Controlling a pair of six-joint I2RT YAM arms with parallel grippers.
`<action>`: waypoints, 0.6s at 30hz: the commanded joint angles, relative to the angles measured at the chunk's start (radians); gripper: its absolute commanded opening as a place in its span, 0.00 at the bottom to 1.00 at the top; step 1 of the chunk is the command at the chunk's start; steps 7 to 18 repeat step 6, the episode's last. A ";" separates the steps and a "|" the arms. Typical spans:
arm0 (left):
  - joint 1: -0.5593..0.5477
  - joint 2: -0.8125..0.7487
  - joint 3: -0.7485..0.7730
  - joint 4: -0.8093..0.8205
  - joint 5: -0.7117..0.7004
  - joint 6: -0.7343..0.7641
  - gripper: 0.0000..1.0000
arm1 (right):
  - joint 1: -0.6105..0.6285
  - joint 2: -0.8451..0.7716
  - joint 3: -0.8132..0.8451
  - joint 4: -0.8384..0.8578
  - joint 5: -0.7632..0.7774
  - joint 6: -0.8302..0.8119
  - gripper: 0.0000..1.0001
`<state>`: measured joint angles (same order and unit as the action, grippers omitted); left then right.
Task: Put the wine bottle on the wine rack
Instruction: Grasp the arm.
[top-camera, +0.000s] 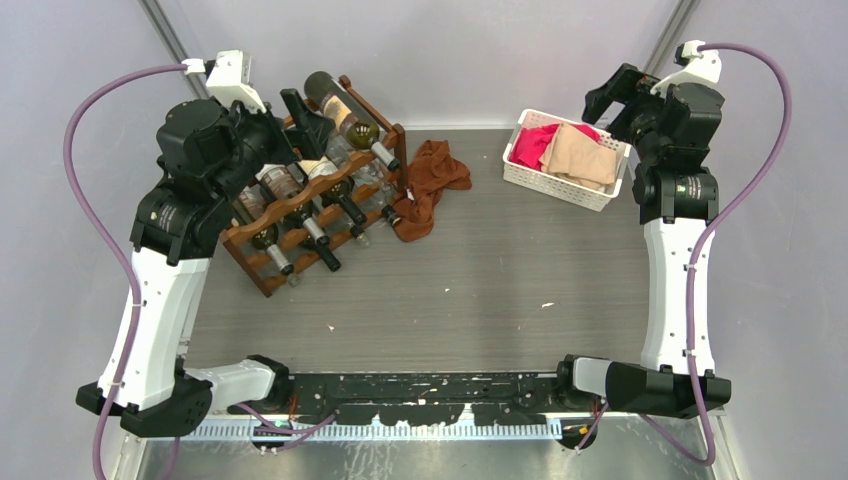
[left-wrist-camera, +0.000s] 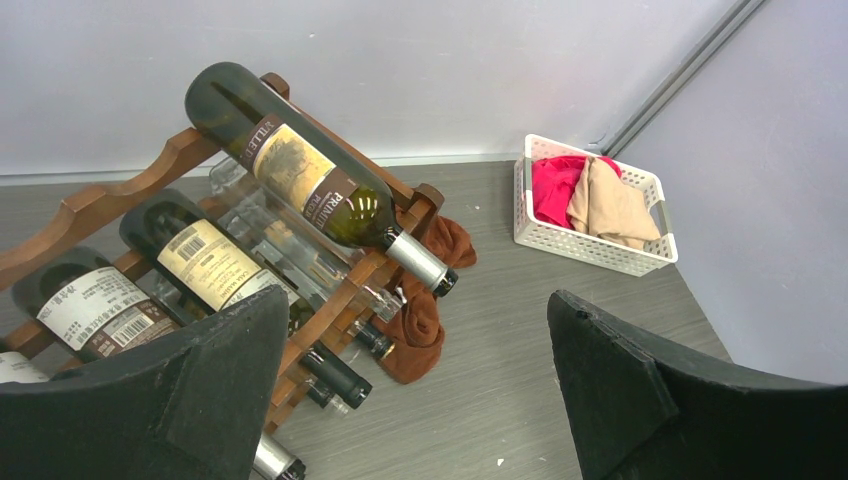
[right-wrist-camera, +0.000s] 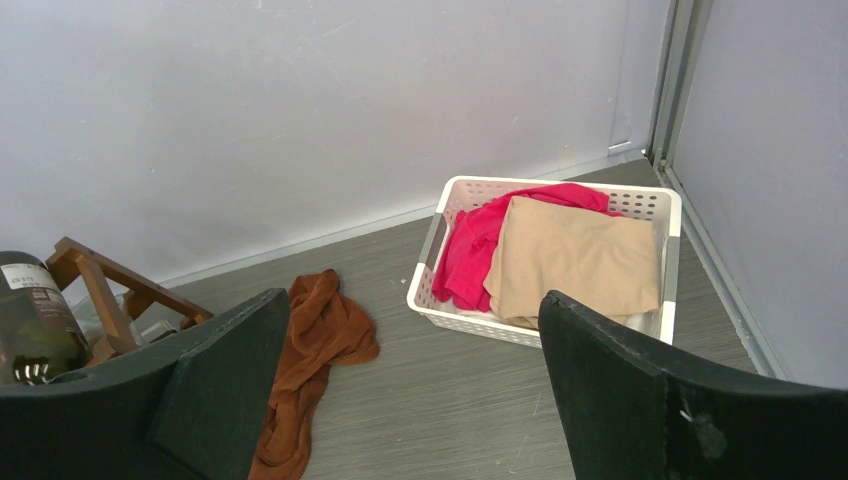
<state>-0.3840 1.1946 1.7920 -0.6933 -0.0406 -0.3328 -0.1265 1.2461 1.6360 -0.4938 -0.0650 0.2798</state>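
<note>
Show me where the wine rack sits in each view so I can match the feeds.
Top external: wine rack upper left, set at an angle.
Left wrist: wine rack fills the left side.
Right wrist: wine rack corner at left edge.
Shared landmark: brown cloth at the rack's end.

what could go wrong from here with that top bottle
1. The top bottle lies across the rack with its neck jutting past the front rail. If it is not seated in the scallops, it might roll or slide off.
2. The left gripper hangs open close to the rack. A careless pull-away might knock the top bottle or the lower bottles.
</note>
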 joint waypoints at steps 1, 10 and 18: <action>0.007 -0.015 0.007 0.049 -0.004 0.015 1.00 | 0.001 -0.013 0.010 0.063 -0.003 -0.011 1.00; 0.008 -0.015 0.007 0.047 -0.005 0.017 1.00 | 0.001 -0.013 0.010 0.059 0.000 -0.017 1.00; 0.008 -0.015 0.007 0.047 -0.005 0.017 1.00 | 0.001 -0.013 0.010 0.059 0.000 -0.017 1.00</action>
